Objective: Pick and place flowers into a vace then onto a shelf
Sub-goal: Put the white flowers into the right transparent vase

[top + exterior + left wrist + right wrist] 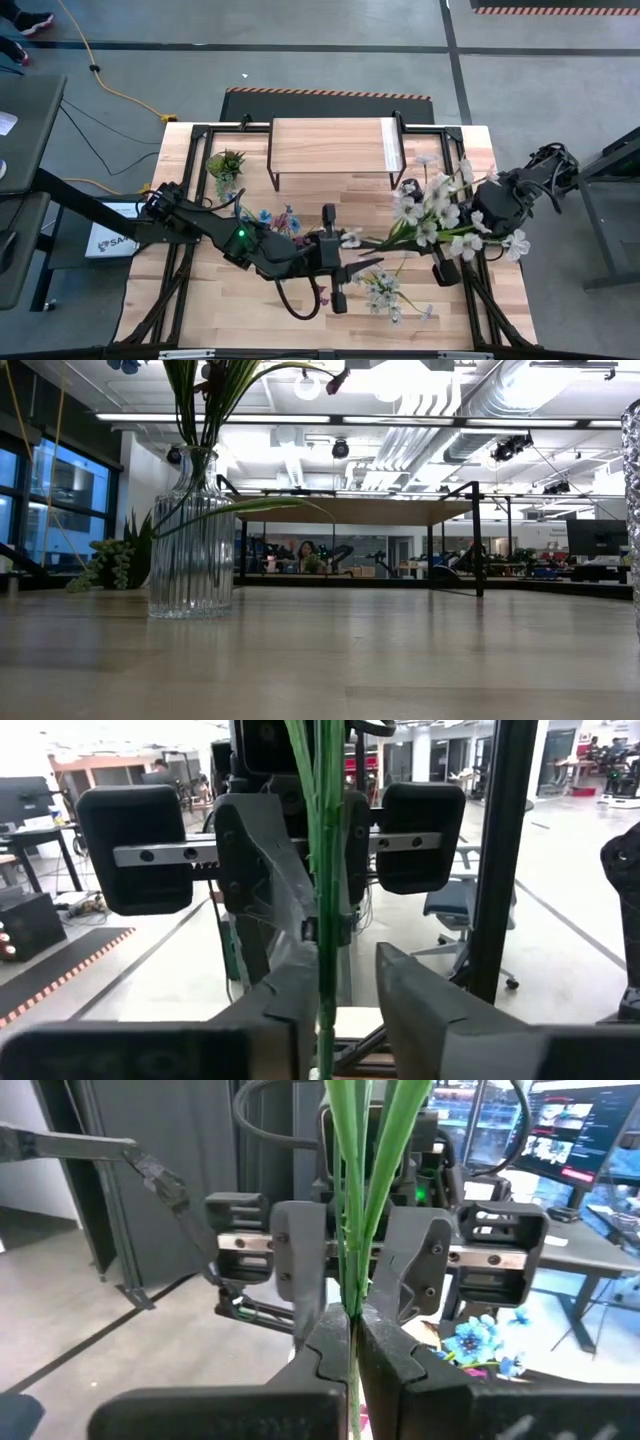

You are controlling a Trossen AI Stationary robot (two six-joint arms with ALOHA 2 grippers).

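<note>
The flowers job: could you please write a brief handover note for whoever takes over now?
Left gripper: open, stem of the white spray between its fingers.
Right gripper: shut on the same stems.
Vase: on the table, some stems already in it.
Another spray stands in a second vase on the table.
Shelf: vase not yet on it.
Left to do: the held spray into the vase, then vase onto the shelf.

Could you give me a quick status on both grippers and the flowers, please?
Right gripper shut on white flowers' stems. Left gripper jaws parted around the same stems, mid-handover. Shelf bare. Nothing in the way.
</note>
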